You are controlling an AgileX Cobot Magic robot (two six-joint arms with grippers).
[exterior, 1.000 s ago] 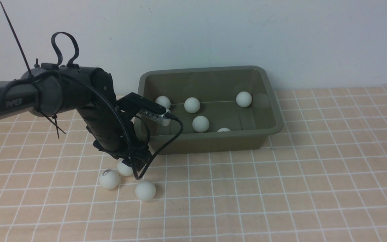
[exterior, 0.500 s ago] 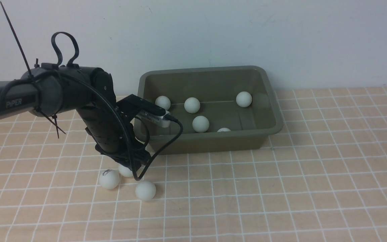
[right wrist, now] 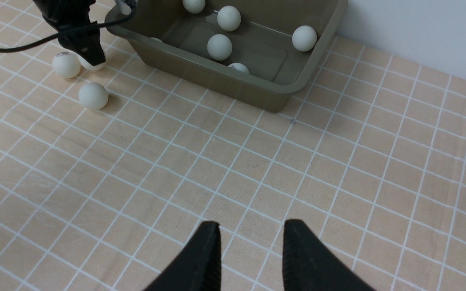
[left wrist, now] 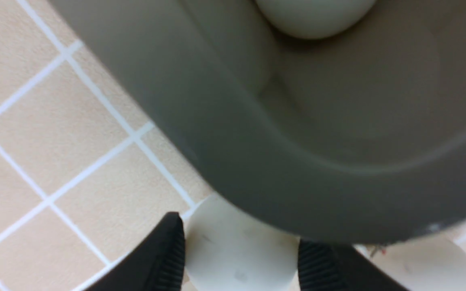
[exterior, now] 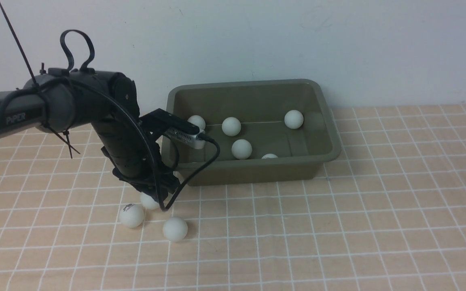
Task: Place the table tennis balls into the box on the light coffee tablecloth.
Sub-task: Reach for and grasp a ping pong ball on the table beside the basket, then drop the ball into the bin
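As L gripper (left wrist: 239,252) is clamped on one ball (left wrist: 233,238) just off the box's (exterior: 253,171) near-left corner, I'd lift straight, clear rim, drop inside. R gripper (right wrist: 251,250) slightly apart, empty. Two loose balls (exterior: 131,215) (exterior: 175,229) toward tablecloth's (exterior: 338,226) left edge.

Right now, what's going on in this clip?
The left gripper is closed on one table tennis ball beside the box's near left corner. A logo-marked ball and a plain ball lie loose on the tablecloth nearby. At least five balls are in the box. The right gripper hangs open and empty over bare cloth.
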